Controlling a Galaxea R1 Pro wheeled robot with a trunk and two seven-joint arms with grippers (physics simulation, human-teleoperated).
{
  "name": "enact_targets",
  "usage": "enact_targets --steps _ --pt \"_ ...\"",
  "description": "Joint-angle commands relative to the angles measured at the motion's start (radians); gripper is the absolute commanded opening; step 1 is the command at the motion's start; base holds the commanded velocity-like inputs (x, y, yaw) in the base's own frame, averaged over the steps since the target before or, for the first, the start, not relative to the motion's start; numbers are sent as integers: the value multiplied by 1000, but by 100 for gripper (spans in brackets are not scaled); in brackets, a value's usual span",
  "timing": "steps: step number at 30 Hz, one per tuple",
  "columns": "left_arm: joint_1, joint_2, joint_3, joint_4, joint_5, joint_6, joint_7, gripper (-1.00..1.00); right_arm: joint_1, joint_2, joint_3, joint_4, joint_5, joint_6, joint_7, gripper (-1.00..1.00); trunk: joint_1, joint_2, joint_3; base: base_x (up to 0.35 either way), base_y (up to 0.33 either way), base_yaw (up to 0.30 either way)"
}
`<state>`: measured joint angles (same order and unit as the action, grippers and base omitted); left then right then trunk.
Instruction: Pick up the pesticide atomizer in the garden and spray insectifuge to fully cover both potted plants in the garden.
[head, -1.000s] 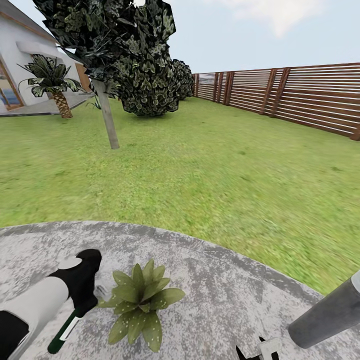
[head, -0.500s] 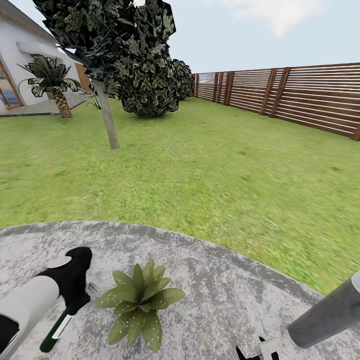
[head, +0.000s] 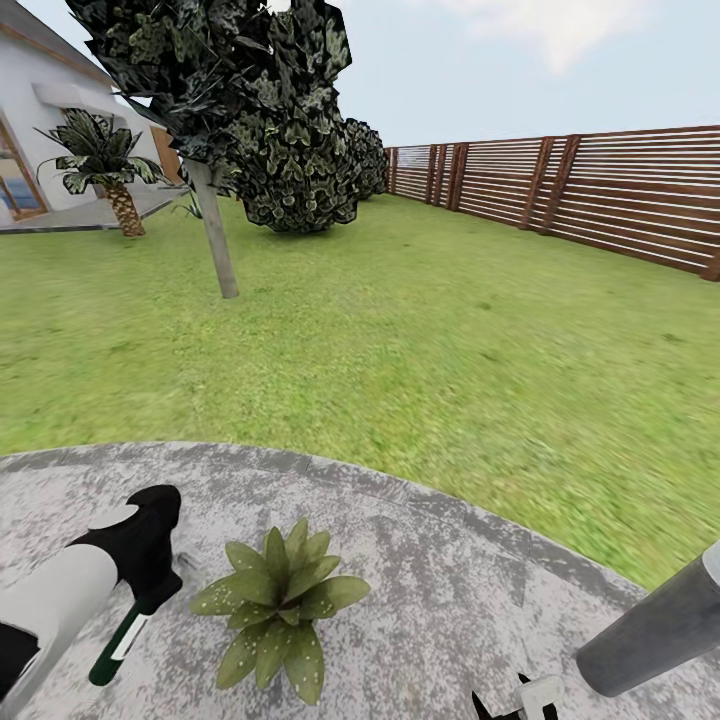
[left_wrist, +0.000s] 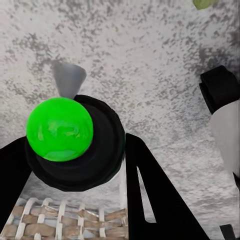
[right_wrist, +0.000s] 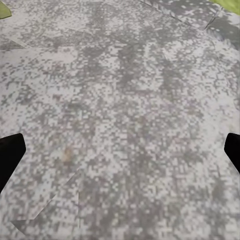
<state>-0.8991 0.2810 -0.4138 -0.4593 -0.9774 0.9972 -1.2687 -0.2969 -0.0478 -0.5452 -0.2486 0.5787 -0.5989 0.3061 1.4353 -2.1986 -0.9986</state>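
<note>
Left claw (head: 148, 598) grips the pesticide atomizer (head: 118, 645) at seven o'clock, just beside one potted plant (head: 277, 603) on grey paving (head: 430, 580); right claw (right_wrist: 120, 150) open. Spraying step: aim nozzle onto leaves

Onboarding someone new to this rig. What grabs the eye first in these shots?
The leafy potted plant on the grey speckled paving, low in the head view, with the left hand beside it gripping a dark green spray bottle. In the left wrist view the bottle's bright green cap stands out. Behind, the lawn runs to a brown slat fence.
</note>
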Motion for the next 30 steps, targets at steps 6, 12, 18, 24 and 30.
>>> enact_targets --steps 6,12,18,24,30 --pt "14 0 6 -1 -9 6 -8 -100 -1 0 -9 0 3 -3 8 100 0 0 -1 0 0 0" --pt "19 1 5 13 -7 1 -8 -100 -1 0 -9 0 3 -3 8 100 0 0 -1 0 0 0" --pt "20 1 6 2 -3 1 -7 -100 -1 0 -9 0 3 -3 8 100 0 0 -1 113 64 0" --pt "20 1 4 8 -9 0 -6 -100 -1 0 -9 0 3 -3 8 100 0 0 -1 105 81 0" --pt "50 9 4 16 -10 -3 -2 -100 -1 0 -9 0 3 -3 8 100 0 0 -1 3 2 0"
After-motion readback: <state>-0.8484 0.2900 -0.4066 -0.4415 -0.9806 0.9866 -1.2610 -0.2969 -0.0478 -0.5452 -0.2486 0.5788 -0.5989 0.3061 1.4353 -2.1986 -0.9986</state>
